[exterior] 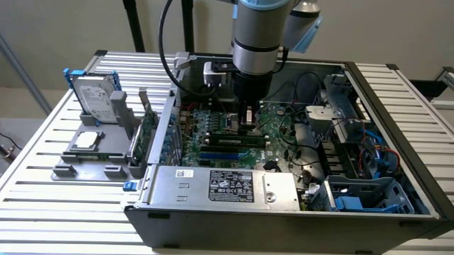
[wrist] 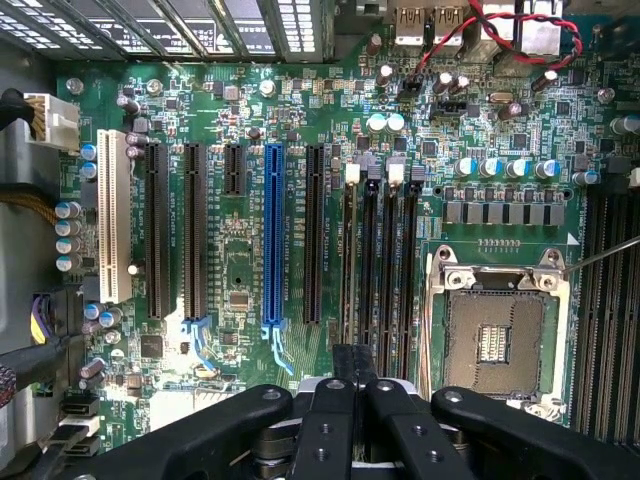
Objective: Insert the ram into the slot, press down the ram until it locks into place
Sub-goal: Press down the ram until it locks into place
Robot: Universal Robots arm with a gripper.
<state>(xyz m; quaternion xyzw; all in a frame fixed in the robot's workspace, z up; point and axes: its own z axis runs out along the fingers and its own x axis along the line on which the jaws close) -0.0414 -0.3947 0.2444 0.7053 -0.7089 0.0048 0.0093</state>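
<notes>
My gripper (exterior: pixel 248 125) reaches straight down into the open computer case, over the motherboard (exterior: pixel 212 125). The ram (exterior: pixel 237 140), a thin green stick with black chips, sits level right under the fingertips, along the black memory slots (exterior: pixel 212 144). In the wrist view the two black fingers (wrist: pixel 330 425) stand close together, in line with the slot (wrist: pixel 350 260), one of several parallel black sockets. The gripper (wrist: pixel 356 385) looks shut, but not on the ram. I cannot tell whether the ram is seated in the slot.
The bare CPU socket (wrist: pixel 495 335) lies beside the slots, and the blue socket (wrist: pixel 273 235) on their other side. A power supply (exterior: pixel 223 186) fills the case front and a drive cage (exterior: pixel 369 196) the exterior view's right. An expansion card (exterior: pixel 148 130) and hard drive (exterior: pixel 95 98) stand outside.
</notes>
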